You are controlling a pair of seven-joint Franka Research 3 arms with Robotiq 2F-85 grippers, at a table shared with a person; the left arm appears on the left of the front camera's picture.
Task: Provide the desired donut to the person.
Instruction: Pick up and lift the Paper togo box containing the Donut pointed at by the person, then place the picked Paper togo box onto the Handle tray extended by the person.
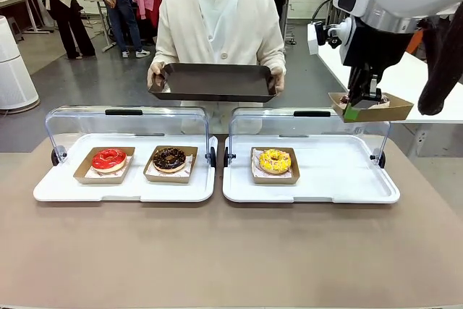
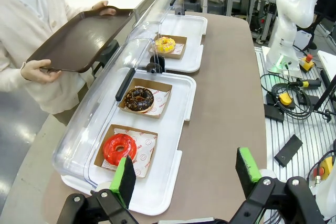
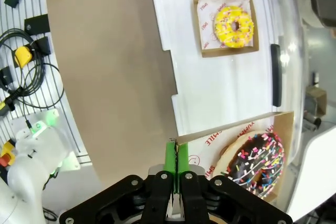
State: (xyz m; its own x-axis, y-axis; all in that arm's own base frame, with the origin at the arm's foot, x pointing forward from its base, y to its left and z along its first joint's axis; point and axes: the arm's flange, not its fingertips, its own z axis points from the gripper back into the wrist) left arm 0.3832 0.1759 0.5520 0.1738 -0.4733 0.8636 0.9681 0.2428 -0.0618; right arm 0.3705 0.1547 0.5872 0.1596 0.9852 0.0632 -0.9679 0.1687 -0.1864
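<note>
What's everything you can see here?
table: one, tan, underneath
left tray: one, white, on table
right tray: one, white, on table
red donut: one, red, left tray
chocolate donut: one, brown, left tray
yellow donut: one, yellow, right tray
lifted box: one, tan, at right
sprinkled donut: one, brown, in lifted box
serving tray: one, dark brown, far side
person: one, cream cardigan, holding serving tray
left pincer: one, black-green, open, above table
right pincer: one, black-green, shut on lifted box

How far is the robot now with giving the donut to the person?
Done: the clear lid stands open and the sprinkled chocolate donut is off the white display tray. In hand: the right tool is shut on the rim of its cardboard tray, holding it in the air. Left: carry it to the brown serving tray that the person holds out, then let go.
</note>
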